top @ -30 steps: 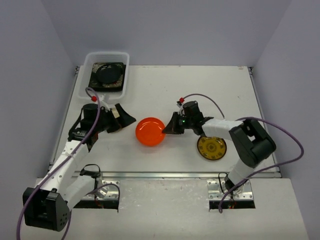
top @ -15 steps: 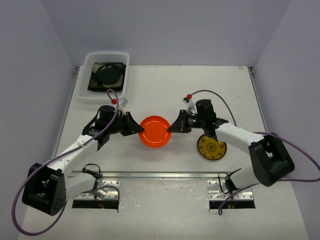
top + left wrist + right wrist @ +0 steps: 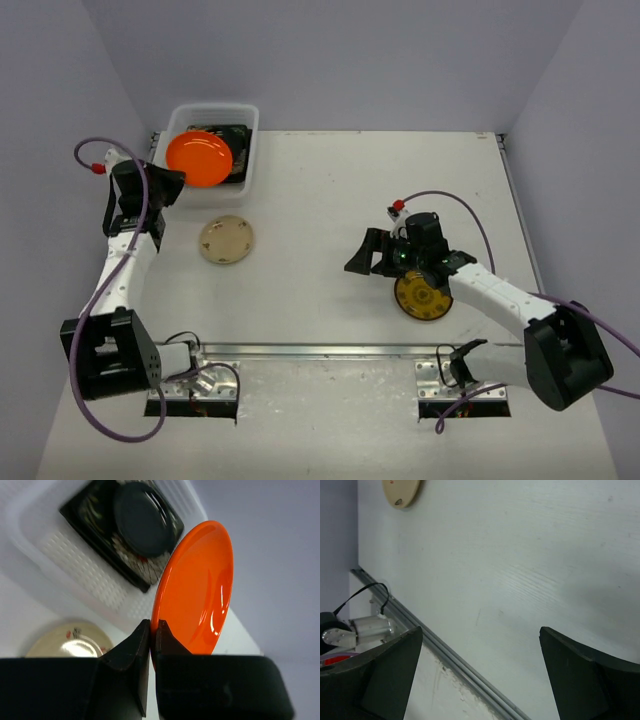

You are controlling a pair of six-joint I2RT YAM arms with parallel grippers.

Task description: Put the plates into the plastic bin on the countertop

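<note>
My left gripper is shut on the rim of the orange plate and holds it tilted over the left part of the plastic bin. The left wrist view shows the thin rim pinched between the closed jaws, with the orange plate standing on edge above the bin. Inside the bin a black round plate rests on a dark square floral plate. A cream plate and a yellow-patterned plate lie on the countertop. My right gripper is open and empty just left of the yellow plate.
A metal rail runs along the countertop's front edge, also seen as the rail in the right wrist view. The cream plate shows at the top of that view. Grey walls enclose the table on three sides.
The right gripper let go of the orange plate and drew back right, opening wide. The left gripper shut on the plate and swung it up to the bin. The cream plate is now uncovered.
</note>
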